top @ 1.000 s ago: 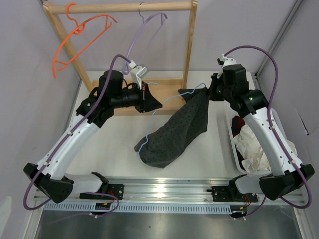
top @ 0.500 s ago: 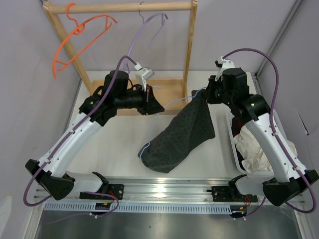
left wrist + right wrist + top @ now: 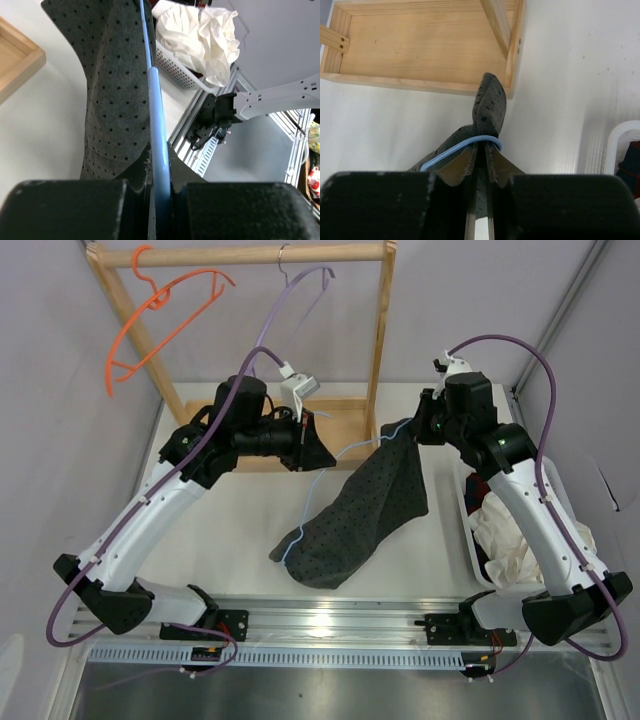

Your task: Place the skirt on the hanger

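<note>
The left end effector [image 3: 318, 452] [image 3: 159, 161] is closed to a narrow gap on the thin light-blue wire hanger [image 3: 155, 115]. The wire runs straight out between its two fingers. The right end effector [image 3: 408, 428] [image 3: 480, 150] is also narrow. It pinches the top edge of the dark charcoal-grey dotted fabric skirt [image 3: 362, 508] [image 3: 488, 102], with a loop of the hanger wire [image 3: 454, 148] lying across the fingertips.

The skirt hangs between the two arms above the white tabletop [image 3: 225, 530]. Its upper end is raised at the right end effector. The body slopes down and left toward the front rail (contact of the lower end with the tabletop cannot be confirmed). In the left wrist view the hanger wire lies along the fabric [image 3: 115, 85].

A white perforated plastic basket [image 3: 470, 545] [image 3: 176, 66] stands at the right edge of the tabletop and holds a crumpled white cloth [image 3: 512, 538] [image 3: 200, 30]. A light wooden garment rack [image 3: 378, 340] stands at the far side. An orange wire hanger [image 3: 150, 322] and a purple wire hanger [image 3: 288, 302] hang on its top bar.
</note>
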